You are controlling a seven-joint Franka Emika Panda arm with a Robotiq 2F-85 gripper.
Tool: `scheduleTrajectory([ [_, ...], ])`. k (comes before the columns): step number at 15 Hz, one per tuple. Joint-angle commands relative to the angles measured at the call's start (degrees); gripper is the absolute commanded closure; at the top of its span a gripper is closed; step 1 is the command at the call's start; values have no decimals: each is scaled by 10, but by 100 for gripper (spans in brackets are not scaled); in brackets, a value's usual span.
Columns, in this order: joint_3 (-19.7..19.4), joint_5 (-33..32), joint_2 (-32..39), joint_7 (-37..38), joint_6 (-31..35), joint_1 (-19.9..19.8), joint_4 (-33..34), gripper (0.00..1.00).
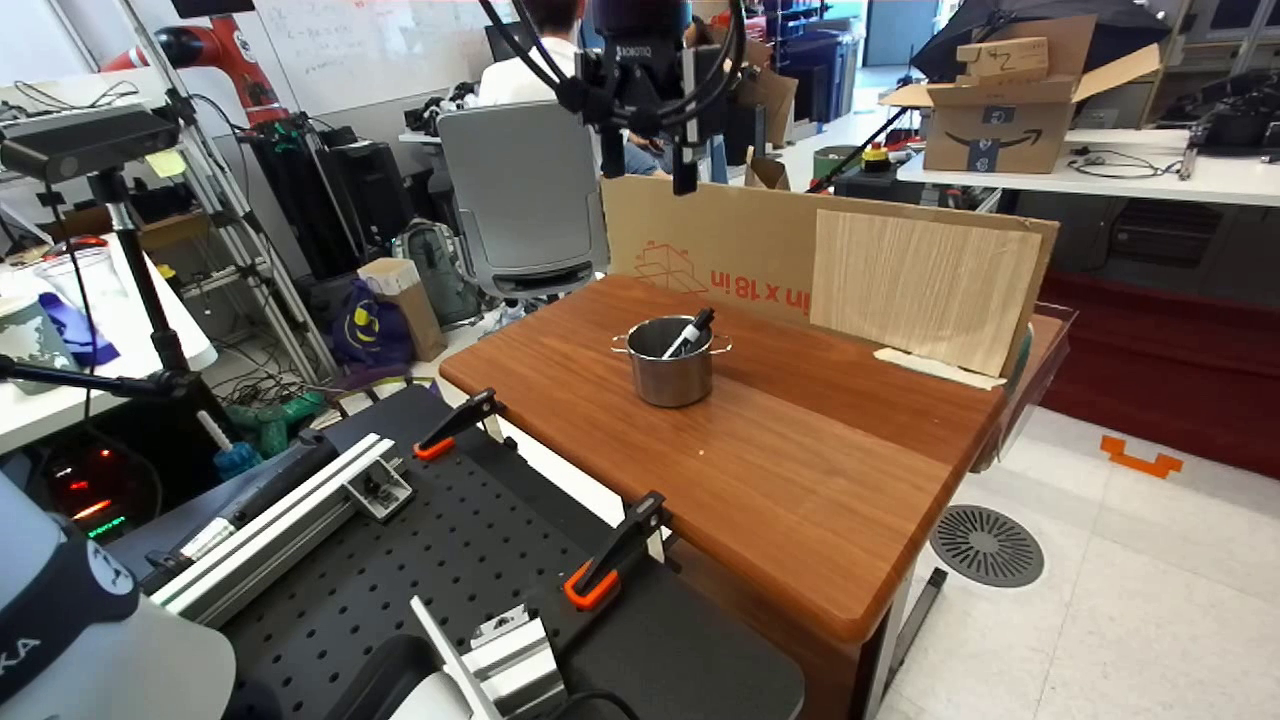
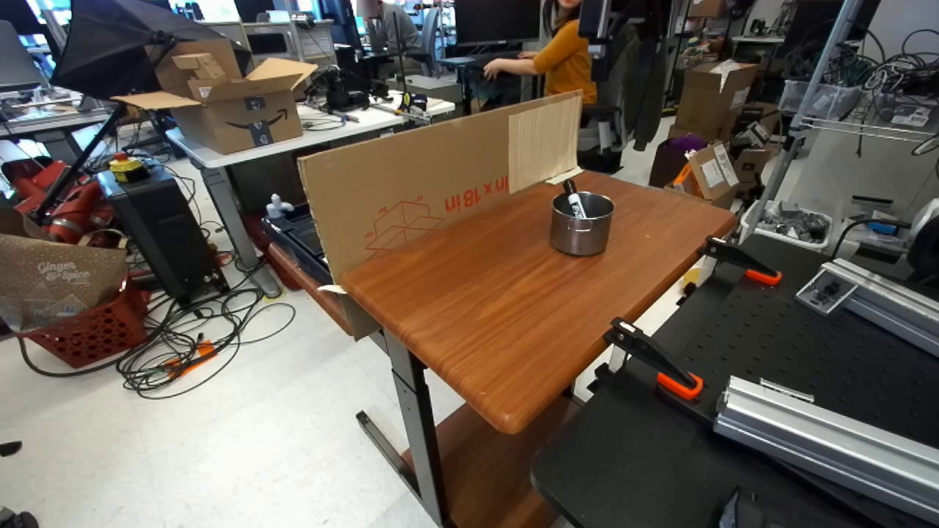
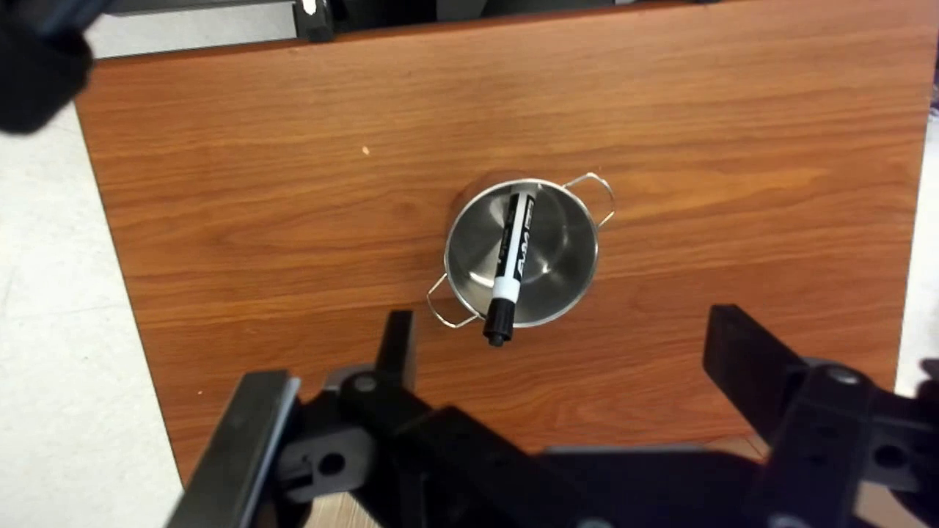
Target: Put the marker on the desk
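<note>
While the tool hangs well above the desk, fingers wide apart, the marker sits in the small two-handled metal pot: tilted, blk cap end up & poking past the rim in the wrist view. Pot's upright on the desk. Along one long desk edge stands a cardboard sheet w/ red print, a pale wood-grain board on its desk-facing side. Nr the opp. long edge: blk perforated bench, w/ 2 blk clamps, orange-ended, at its edge facing the desk. Silver metal rails lie on the bench.
</note>
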Motion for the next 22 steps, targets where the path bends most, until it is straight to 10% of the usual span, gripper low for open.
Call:
scheduleTrajectory([
  [1,2,13,45,50,49,0,13,0],
  [19,-9,-13,233,174,100,15,101,0],
  [20,-10,-13,241,175,99,16,106,25],
  [22,-11,-13,255,179,99,18,117,35],
])
